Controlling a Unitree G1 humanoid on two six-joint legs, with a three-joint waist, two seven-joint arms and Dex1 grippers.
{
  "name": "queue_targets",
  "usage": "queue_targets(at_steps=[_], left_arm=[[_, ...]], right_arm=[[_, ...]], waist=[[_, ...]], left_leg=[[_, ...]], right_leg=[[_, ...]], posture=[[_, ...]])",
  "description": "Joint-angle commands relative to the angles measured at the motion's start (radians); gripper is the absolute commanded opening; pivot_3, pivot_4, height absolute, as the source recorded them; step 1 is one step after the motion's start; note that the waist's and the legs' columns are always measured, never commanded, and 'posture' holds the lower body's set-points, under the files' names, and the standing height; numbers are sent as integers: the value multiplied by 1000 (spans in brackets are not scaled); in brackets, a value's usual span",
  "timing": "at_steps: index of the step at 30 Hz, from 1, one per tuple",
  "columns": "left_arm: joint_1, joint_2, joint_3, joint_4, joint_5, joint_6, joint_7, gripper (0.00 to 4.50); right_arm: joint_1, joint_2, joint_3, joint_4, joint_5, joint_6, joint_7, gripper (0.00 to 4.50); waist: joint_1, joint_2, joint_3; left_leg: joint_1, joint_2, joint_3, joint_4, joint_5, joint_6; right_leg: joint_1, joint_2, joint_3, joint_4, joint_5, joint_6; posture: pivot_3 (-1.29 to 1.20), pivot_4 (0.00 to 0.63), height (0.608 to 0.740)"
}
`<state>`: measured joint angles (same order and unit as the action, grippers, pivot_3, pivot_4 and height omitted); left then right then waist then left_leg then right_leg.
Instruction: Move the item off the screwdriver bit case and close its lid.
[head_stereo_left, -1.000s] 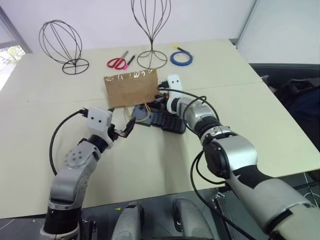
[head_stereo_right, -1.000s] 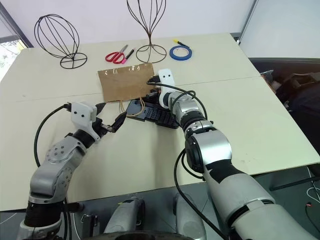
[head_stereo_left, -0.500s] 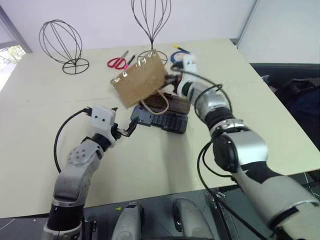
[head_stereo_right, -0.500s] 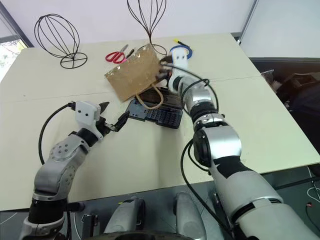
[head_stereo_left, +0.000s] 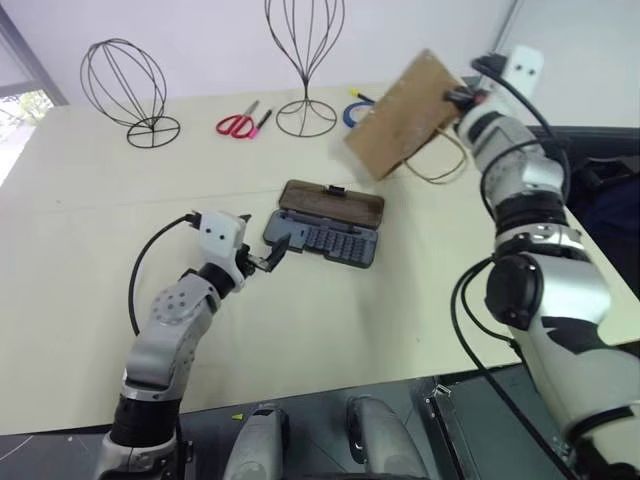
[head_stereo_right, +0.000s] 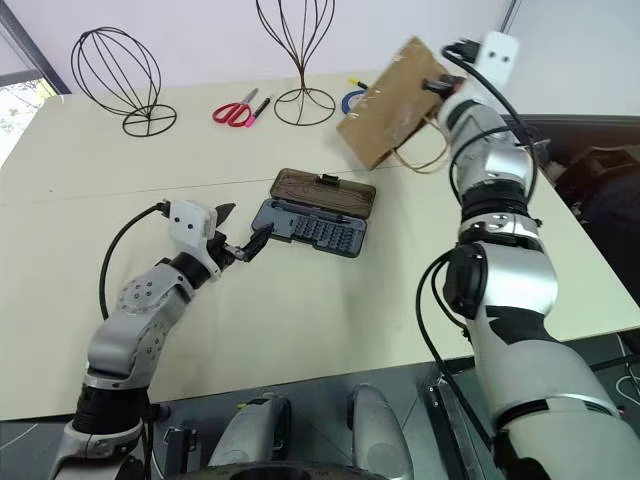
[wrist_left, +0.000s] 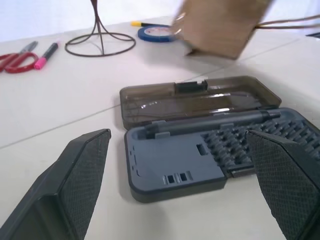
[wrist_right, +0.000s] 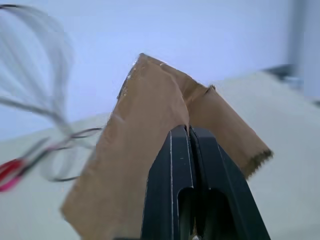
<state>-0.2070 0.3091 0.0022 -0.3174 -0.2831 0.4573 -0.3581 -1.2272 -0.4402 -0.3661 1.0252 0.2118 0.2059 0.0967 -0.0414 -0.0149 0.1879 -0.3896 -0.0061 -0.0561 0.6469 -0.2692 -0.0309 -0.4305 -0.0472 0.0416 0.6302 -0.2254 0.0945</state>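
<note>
Right wrist view shows right tool (wrist_right: 190, 131) pinching paper bag (wrist_right: 135, 150).

Case (head_stereo_left: 322, 238) mid-table (head_stereo_left: 300, 330), lid (head_stereo_left: 332, 203) behind base; bag (head_stereo_left: 405, 113) aloft behind-right; scissors (head_stereo_left: 236, 124) far behind.

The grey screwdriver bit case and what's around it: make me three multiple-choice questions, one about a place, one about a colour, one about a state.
1. Where is the flat brown kraft paper bag?
A. lying on the case
B. held in the air by the right gripper
C. under the scissors

2. What colour are the handles of the scissors?
A. red
B. green
C. white

3. How is the dark grey screwdriver bit case?
A. shut
B. open, smoky-brown lid lying flat on the table
C. upside down

Answers: 1 B, the shut fingers pinch it above the table's far right. 2 A, red loops beside a pink marker. 3 B, rows of bits show.
</note>
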Motion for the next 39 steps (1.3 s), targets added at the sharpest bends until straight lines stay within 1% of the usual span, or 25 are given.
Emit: queue_targets(at_steps=[1,4,11,19,30,31,32,39], left_arm=[[-22,-4,-7,-10,5,-29,-14,4500],[-28,-5,-12,0,7,-32,-22,4500],[-38,-5,-14,14,11,-36,-35,4500],[-43,-10,-20,27,16,-38,-46,4500],[-63,-16,-25,45,25,-45,-59,4500],[-63,-18,-26,45,26,-46,-59,4500],[-65,-19,-27,47,27,-46,-60,4500],[-76,-26,-28,65,31,-53,-67,4500]], right_arm=[[49,-61,10,-34,-46,-55,-83,37],[101,-86,-7,-30,-41,-52,-130,37],[208,-129,-6,-94,-79,-75,-254,37],[315,-128,13,-212,-116,-11,-349,37],[416,-87,37,-371,-115,162,-340,37],[423,-85,36,-385,-114,175,-342,563],[429,-83,34,-398,-112,194,-344,857],[472,-96,43,-486,-133,291,-350,4109]], waist=[[0,0,0],[-3,1,1],[-2,2,1],[-1,2,1],[-1,2,1],[-1,2,1],[0,2,1],[1,2,1]], left_leg=[[0,0,0,0,0,0],[0,0,1,0,0,0],[1,0,1,0,0,0],[0,0,1,1,0,0],[1,0,1,1,0,0],[0,0,1,1,0,0],[0,0,1,1,0,0],[0,0,1,1,0,0]], right_leg=[[0,0,0,0,0,0],[0,0,1,0,0,0],[0,1,1,0,0,0],[0,1,1,0,0,0],[0,1,1,1,0,0],[0,1,1,1,0,0],[0,1,1,1,0,0],[0,1,1,1,0,0]], posture=[[0,150,740],[0,150,740],[0,150,740],[0,150,740],[0,150,740],[0,150,740],[0,150,740],[0,150,740]])
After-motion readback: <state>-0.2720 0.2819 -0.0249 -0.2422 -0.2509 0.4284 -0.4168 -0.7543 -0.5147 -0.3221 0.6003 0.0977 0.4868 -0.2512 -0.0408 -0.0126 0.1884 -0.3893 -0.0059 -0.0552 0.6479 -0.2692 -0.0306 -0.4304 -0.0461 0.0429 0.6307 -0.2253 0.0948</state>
